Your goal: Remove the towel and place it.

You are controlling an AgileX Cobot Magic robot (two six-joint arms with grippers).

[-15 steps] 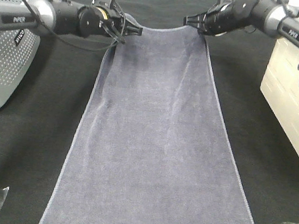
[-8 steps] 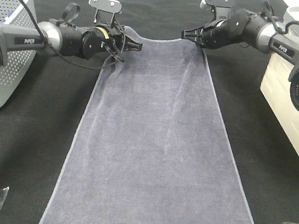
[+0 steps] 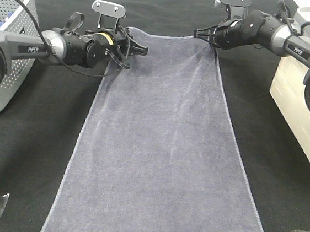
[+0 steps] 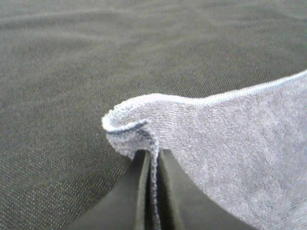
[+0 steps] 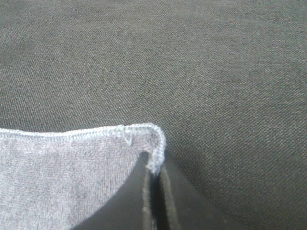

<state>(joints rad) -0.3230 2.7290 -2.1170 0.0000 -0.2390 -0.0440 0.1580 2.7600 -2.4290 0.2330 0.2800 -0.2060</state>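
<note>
Black cloth covers the desk (image 3: pixel 23 152), where the long slate-lavender towel (image 3: pixel 162 155) lies flat, hems stitched; left end effector (image 3: pixel 141 50) and right end effector (image 3: pixel 199 34) each pinch a far corner.

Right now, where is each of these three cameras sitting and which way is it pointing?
Exterior high: mounted above the table, looking down on the towel spread on the black cloth, with both arms reaching in and a basket on the left.
Left wrist: rides the left arm, looking along the left gripper, jaws pinching a towel corner.
Right wrist: rides the right arm, looking along the right gripper, jaws pinching the other far corner.
Shared: all three show the towel and black cloth.
</note>
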